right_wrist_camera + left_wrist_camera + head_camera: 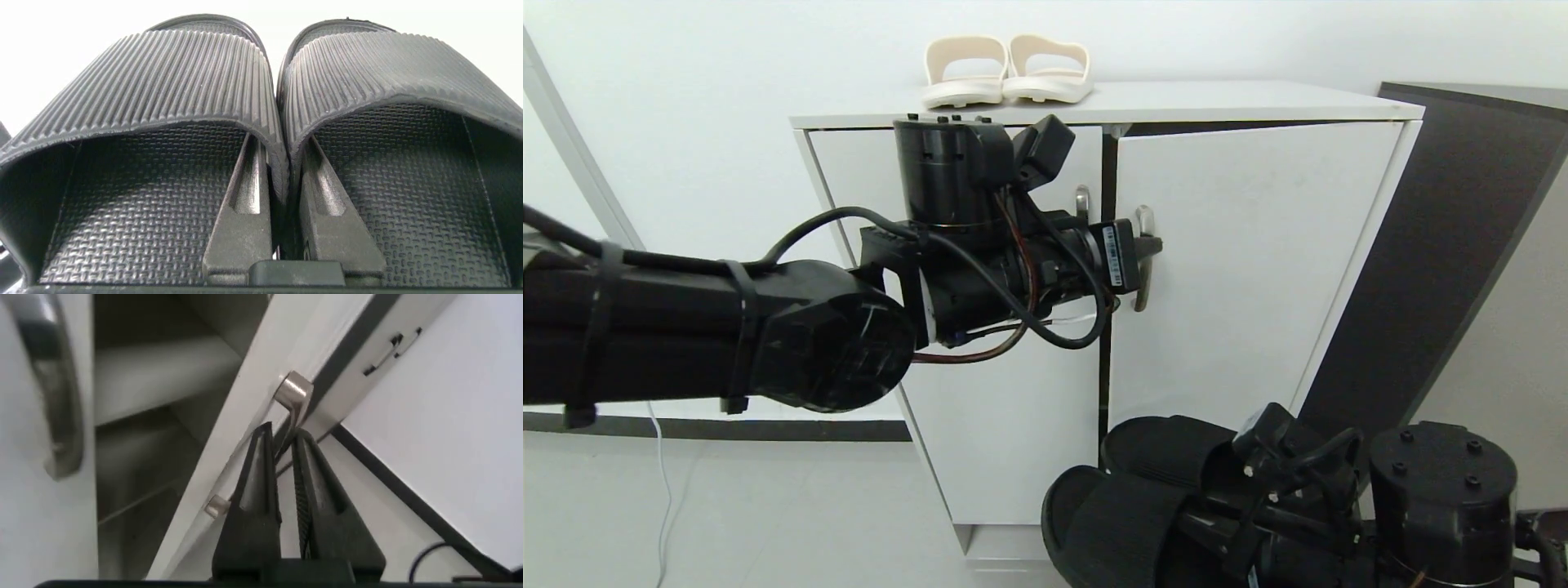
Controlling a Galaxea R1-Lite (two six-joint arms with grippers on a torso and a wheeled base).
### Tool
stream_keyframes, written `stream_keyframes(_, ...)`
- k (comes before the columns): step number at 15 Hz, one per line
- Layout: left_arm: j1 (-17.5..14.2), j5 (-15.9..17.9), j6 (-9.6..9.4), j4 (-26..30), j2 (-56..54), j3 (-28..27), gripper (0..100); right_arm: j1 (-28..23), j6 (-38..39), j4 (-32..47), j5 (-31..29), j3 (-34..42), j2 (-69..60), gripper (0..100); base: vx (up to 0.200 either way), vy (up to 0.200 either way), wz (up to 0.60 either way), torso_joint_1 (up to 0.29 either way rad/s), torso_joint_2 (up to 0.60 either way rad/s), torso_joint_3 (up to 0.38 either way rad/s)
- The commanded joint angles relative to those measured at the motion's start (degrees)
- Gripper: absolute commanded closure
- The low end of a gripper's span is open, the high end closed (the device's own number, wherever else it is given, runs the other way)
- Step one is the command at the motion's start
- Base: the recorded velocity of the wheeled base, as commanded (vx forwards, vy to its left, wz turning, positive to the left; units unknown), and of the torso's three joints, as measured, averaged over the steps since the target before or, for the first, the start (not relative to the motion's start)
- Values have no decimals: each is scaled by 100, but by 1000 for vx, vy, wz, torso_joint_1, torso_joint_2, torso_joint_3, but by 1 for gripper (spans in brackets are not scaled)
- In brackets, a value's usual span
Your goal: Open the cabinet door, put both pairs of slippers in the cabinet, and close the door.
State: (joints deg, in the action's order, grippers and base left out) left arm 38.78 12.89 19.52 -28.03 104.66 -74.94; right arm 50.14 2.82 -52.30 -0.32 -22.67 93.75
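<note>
Left gripper (282, 439) pinching chrome door handle (1143, 287), right gripper (283, 159) clamping 2 black ribbed slippers (188, 73), cream pair (1007, 69) atop white cabinet (1258, 269)

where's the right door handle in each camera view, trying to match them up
head view: right door handle sits mid-frame on the right door's inner edge, held by the left gripper.
left wrist view: the same handle is at upper middle, at that gripper's tip.
right wrist view: looks at the black slippers instead.
shared landmark: left door handle, also at the left wrist picture's left edge.
</note>
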Motion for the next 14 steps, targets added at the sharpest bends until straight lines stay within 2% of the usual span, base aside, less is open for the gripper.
stream_keyframes(1, 95, -14, 8, -1, -455, 251, 100, 57, 0, -17, 49, 88, -23, 100, 0, 0, 0, 0, 0, 0)
stream_keyframes(7, 385, -23, -18, -1, -850, 673, 100, 277, -53, -334, 568, 510, -155, 100, 0, 0, 0, 0, 0, 0)
stream_keyframes(10, 464, -23, -18, -1, -921, 770, 100, 277, -176, -430, 612, 606, -137, 100, 0, 0, 0, 0, 0, 0)
stream_keyframes(13, 745, -23, -18, -1, -1044, 928, 100, 365, -194, -448, 621, 721, -137, 100, 0, 0, 0, 0, 0, 0)
stream_keyframes(14, 754, -23, -18, -1, -1079, 954, 100, 409, -194, -448, 612, 721, -137, 100, 0, 0, 0, 0, 0, 0)
